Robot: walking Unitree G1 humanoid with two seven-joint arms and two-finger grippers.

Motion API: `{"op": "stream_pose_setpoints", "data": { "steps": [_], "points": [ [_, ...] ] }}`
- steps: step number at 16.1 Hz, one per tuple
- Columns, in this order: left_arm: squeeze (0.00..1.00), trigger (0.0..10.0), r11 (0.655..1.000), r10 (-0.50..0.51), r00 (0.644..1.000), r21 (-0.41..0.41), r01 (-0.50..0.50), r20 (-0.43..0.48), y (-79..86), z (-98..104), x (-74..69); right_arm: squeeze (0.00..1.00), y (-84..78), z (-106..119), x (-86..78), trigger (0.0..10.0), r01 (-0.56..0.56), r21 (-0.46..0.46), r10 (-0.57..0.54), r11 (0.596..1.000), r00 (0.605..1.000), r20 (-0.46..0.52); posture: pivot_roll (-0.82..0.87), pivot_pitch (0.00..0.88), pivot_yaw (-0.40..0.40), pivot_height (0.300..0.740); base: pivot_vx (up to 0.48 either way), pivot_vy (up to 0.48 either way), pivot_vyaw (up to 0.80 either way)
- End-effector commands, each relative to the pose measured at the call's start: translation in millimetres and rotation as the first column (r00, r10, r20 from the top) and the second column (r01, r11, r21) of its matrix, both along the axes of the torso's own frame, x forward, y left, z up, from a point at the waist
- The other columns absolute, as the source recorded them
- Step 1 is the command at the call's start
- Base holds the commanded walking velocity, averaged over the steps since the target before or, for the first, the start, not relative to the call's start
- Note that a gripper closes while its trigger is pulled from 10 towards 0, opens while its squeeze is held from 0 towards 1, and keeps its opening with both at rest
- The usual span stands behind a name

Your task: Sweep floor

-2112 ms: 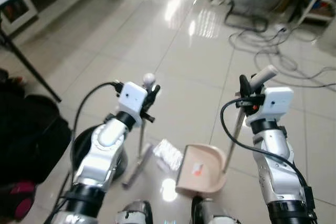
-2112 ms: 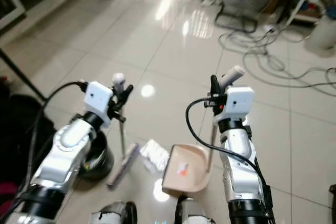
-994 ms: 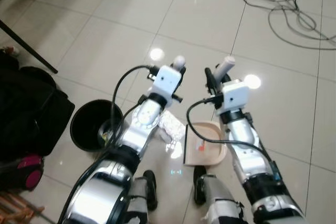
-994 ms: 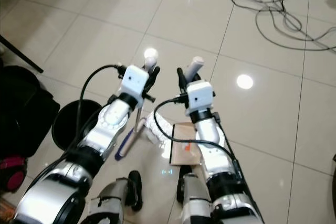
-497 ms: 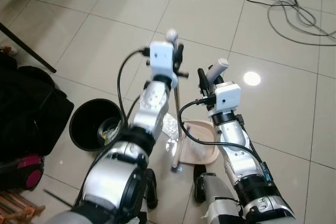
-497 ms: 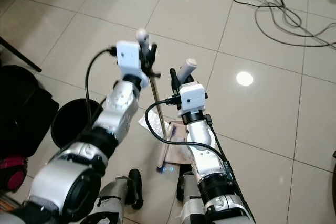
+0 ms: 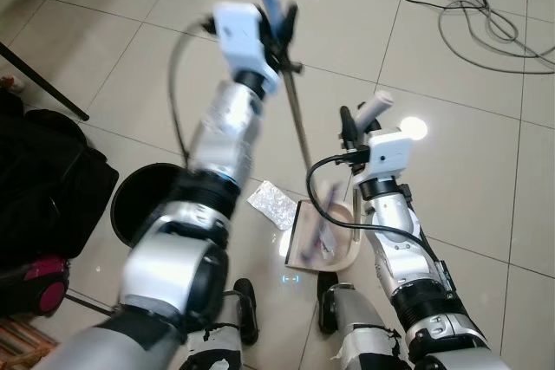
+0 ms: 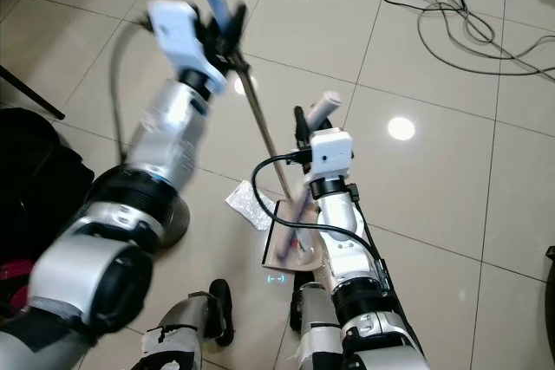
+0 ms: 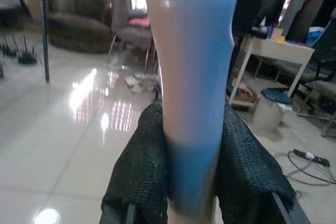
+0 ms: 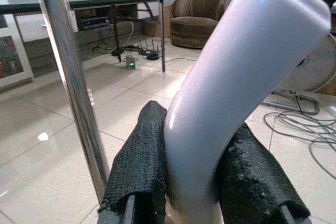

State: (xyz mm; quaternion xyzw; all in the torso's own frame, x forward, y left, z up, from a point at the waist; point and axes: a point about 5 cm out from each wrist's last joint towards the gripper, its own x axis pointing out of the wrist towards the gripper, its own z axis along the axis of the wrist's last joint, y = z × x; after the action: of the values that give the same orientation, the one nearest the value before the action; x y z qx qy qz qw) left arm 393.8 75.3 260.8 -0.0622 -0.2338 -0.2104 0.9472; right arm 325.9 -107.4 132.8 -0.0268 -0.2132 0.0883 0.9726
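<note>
My left gripper [image 7: 277, 16] is raised high and shut on the blue-white grip of the broom [image 9: 191, 103]. The broom's metal shaft [image 7: 302, 140] slants down to the right, and its head [image 7: 324, 230] lies inside the beige dustpan [image 7: 305, 249]. The dustpan rests on the floor by my feet. My right gripper [image 7: 357, 125] is shut on the dustpan's upright white handle [image 10: 231, 103]. A crumpled silvery wrapper [image 7: 273, 203] lies on the tiles just left of the pan's mouth.
A black round bin [image 7: 139, 207] stands on the left, partly behind my left arm. A black bag [image 7: 43, 184] lies further left, with a dark table leg [image 7: 39, 80] above it. Loose cables [image 7: 486, 6] sprawl at the far right.
My left arm has lifted and swung the broom's head to the right, into the dustpan. The right gripper keeps the pan where it was. The wrapper stays beside the pan.
</note>
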Motion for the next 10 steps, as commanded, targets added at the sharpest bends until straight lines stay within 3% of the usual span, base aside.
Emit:
{"op": "stream_pose_setpoints", "data": {
  "steps": [1,2,5,7,10],
  "points": [
    [0.00,10.0,0.997,-0.034,0.998,0.073,0.030,0.048,1.4,4.8,-3.5,0.00,0.2,-20.2,-3.8,10.0,-0.009,0.017,0.011,1.000,0.995,-0.101,0.09,0.297,0.034,0.740,0.000,0.000,0.00],
    [0.00,10.0,0.991,-0.056,0.997,0.125,0.049,0.059,11.9,3.6,-6.2,0.00,-4.4,-19.6,-3.4,10.0,0.004,0.032,-0.001,0.999,0.995,-0.100,0.09,0.267,0.029,0.740,0.000,0.000,0.00],
    [0.00,10.0,0.985,-0.071,0.996,0.159,0.062,0.054,36.9,1.0,-16.5,0.00,-15.9,-14.8,-4.4,10.0,0.030,0.054,-0.025,0.998,0.997,-0.079,0.08,0.227,0.015,0.740,0.000,0.000,0.00],
    [0.00,10.0,0.992,-0.034,0.999,0.122,0.037,-0.025,55.9,-21.9,-34.0,0.00,-28.2,-6.4,-6.4,10.0,0.056,0.083,-0.051,0.995,0.997,-0.055,0.07,0.166,-0.005,0.740,0.000,0.000,0.00],
    [0.00,10.0,0.989,0.015,0.994,0.150,0.002,-0.112,69.0,-57.9,-65.3,0.00,-38.0,12.3,-10.5,10.0,0.085,0.138,-0.083,0.987,0.996,-0.022,0.04,0.119,-0.025,0.740,0.000,0.000,0.00]
  ]
}}
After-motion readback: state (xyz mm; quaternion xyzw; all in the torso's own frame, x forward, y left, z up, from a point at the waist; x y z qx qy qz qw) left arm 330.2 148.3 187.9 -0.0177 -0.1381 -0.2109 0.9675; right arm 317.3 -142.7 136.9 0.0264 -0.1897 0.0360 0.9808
